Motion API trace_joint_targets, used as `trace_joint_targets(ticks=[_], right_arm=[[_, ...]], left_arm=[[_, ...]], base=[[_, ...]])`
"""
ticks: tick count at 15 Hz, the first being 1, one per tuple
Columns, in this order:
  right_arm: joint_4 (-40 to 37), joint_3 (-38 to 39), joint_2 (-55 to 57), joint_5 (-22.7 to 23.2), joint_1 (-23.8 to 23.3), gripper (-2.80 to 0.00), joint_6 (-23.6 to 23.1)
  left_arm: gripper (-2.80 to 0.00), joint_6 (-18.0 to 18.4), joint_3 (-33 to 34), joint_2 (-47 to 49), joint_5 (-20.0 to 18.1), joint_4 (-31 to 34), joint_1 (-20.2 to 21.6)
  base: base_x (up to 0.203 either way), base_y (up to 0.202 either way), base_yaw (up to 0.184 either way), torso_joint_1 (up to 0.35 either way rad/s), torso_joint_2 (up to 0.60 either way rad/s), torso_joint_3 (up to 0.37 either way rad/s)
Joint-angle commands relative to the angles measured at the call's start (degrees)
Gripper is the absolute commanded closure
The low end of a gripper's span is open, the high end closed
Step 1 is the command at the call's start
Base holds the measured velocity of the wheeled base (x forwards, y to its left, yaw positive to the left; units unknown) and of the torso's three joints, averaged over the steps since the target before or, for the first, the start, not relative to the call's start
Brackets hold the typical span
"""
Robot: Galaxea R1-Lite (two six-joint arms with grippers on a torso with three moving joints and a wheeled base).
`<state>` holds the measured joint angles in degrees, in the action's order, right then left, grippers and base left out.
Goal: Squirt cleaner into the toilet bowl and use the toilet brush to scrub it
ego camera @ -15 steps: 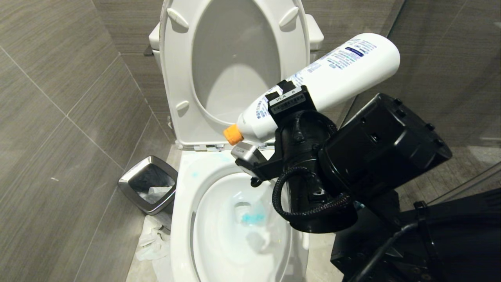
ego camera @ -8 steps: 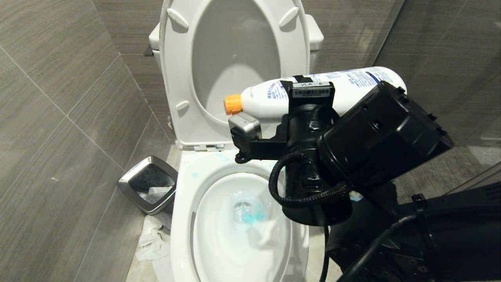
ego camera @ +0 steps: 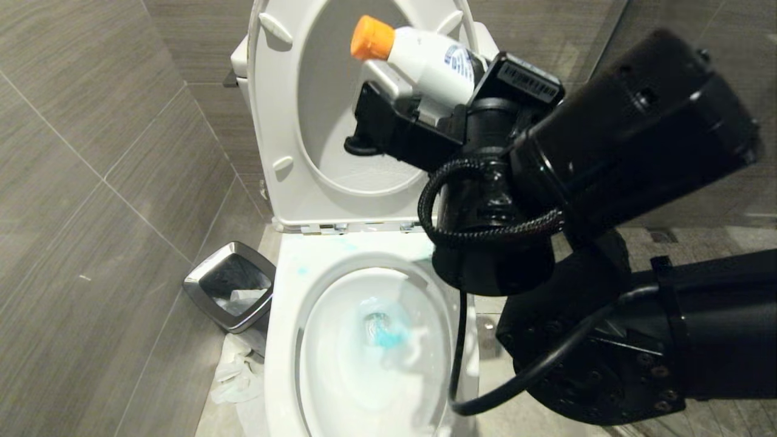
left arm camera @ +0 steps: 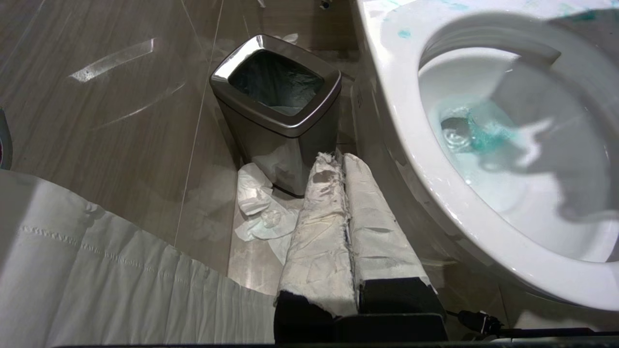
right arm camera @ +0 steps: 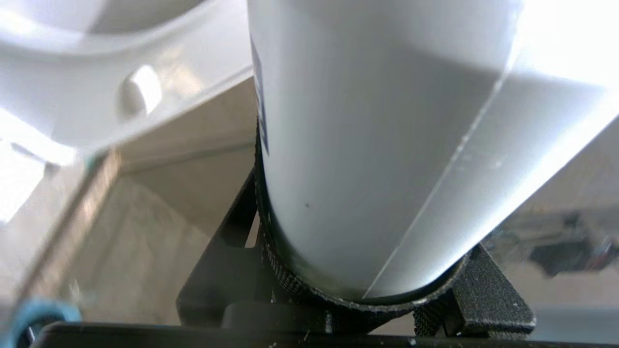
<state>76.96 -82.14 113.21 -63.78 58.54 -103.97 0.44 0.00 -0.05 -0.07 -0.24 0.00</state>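
Progress check: the toilet bowl (ego camera: 364,340) at the bottom centre of the head view already has blue cleaner pooled around the drain and smears on its rim, so the squirting part looks basically done. The right gripper (ego camera: 467,91) sits upper centre, jaws clamped on the cleaner bottle (ego camera: 431,64), which is tipped with its orange cap (ego camera: 371,37) pointing up in front of the raised seat. The left gripper (left arm camera: 358,270) is parked low beside the steel waste bin (left arm camera: 278,101), jaws together. The blue toilet brush holder is partly in view at the bottom left of the right wrist view, and scrubbing is all still left.
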Motion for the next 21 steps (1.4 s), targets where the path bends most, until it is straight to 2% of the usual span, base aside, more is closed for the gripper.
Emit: trace_joint_targets(ticks=[1, 3, 5, 8, 10, 13, 15, 17, 19, 20, 21], right_arm=[[0.5, -3.7, 0.3, 0.1, 0.9, 0.00, 2.0], [0.6, -3.8, -1.1, 0.4, 1.0, 0.00, 3.6], [0.7, -5.5, -2.3, 3.7, 1.0, 0.00, 3.9], [0.9, -14.4, -1.9, 5.7, 1.0, 0.00, 4.0], [0.1, -19.3, -3.2, 5.8, 0.9, 0.00, 3.8], [-5.8, -17.2, -10.0, 5.3, -1.2, 0.00, 4.7], [-9.2, -16.5, -12.8, 2.5, -2.1, 0.00, 6.1], [-17.8, -15.3, -16.5, 1.0, -3.3, 0.00, 9.1], [-33.4, -14.3, -20.7, 1.0, -6.5, 0.00, 14.0], [-42.1, -14.5, -22.3, 2.0, -8.8, 0.00, 17.2], [-51.3, -14.9, -23.6, 4.9, -12.2, 0.00, 21.5]], left_arm=[[0.00, 0.0, 0.1, 0.0, 0.0, 0.0, 0.0], [0.00, 0.0, 0.1, 0.0, 0.0, 0.0, 0.0], [0.00, 0.0, 0.1, 0.0, 0.0, 0.0, 0.0], [0.00, 0.0, 0.1, 0.0, 0.0, 0.0, 0.0], [0.00, 0.0, 0.1, 0.0, 0.0, 0.0, 0.0], [0.00, 0.0, 0.1, 0.0, 0.0, 0.0, 0.0], [0.00, 0.0, 0.1, 0.0, 0.0, 0.0, 0.0], [0.00, 0.0, 0.1, 0.0, 0.0, 0.0, 0.0], [0.00, 0.0, 0.1, 0.0, 0.0, 0.0, 0.0], [0.00, 0.0, 0.1, 0.0, 0.0, 0.0, 0.0], [0.00, 0.0, 0.1, 0.0, 0.0, 0.0, 0.0]], base=[[0.000, 0.000, 0.000, 0.000, 0.00, 0.000], [0.000, 0.000, 0.000, 0.000, 0.00, 0.000], [0.000, 0.000, 0.000, 0.000, 0.00, 0.000], [0.000, 0.000, 0.000, 0.000, 0.00, 0.000], [0.000, 0.000, 0.000, 0.000, 0.00, 0.000], [0.000, 0.000, 0.000, 0.000, 0.00, 0.000], [0.000, 0.000, 0.000, 0.000, 0.00, 0.000], [0.000, 0.000, 0.000, 0.000, 0.00, 0.000], [0.000, 0.000, 0.000, 0.000, 0.00, 0.000], [0.000, 0.000, 0.000, 0.000, 0.00, 0.000], [0.000, 0.000, 0.000, 0.000, 0.00, 0.000]])
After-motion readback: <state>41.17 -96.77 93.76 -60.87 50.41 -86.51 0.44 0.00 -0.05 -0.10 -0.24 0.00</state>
